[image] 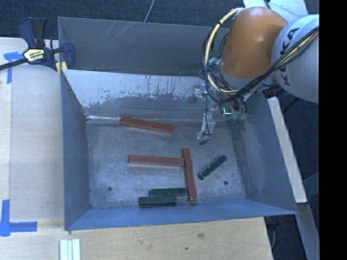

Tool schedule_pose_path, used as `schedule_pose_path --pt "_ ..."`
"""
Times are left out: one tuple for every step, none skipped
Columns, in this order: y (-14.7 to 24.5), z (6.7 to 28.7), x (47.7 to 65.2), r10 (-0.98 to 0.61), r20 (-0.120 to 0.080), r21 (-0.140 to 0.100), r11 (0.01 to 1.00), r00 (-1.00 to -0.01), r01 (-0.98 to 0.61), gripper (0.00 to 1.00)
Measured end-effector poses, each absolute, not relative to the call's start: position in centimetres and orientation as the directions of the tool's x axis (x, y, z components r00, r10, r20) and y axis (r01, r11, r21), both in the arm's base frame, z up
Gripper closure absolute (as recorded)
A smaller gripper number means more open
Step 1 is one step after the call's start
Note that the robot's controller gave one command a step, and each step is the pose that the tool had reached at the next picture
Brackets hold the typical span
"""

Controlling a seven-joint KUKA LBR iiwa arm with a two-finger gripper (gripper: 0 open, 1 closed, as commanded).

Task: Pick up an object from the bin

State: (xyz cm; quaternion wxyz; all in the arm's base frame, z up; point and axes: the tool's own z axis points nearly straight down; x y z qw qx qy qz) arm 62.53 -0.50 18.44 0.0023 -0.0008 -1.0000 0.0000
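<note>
My gripper [205, 133] hangs over the back right part of the bin floor, its slim fingers pointing down with nothing between them. A small dark green stick [212, 167] lies tilted on the floor just below and to the right of the fingertips. A red-brown bar [188, 174] lies upright in the picture, left of the green stick. Another red-brown bar [147, 125] rests at the foot of the back wall, to the left of the gripper.
A third red-brown bar [155, 160] lies flat across the middle, touching the upright one. Two dark green blocks [161, 196] lie side by side near the front wall. The arm with its orange cover and cables enters from the upper right.
</note>
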Motion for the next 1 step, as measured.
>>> schedule_pose_path --pt "-0.50 18.96 62.70 0.002 -0.004 0.000 1.000 -1.000 0.002 0.00"
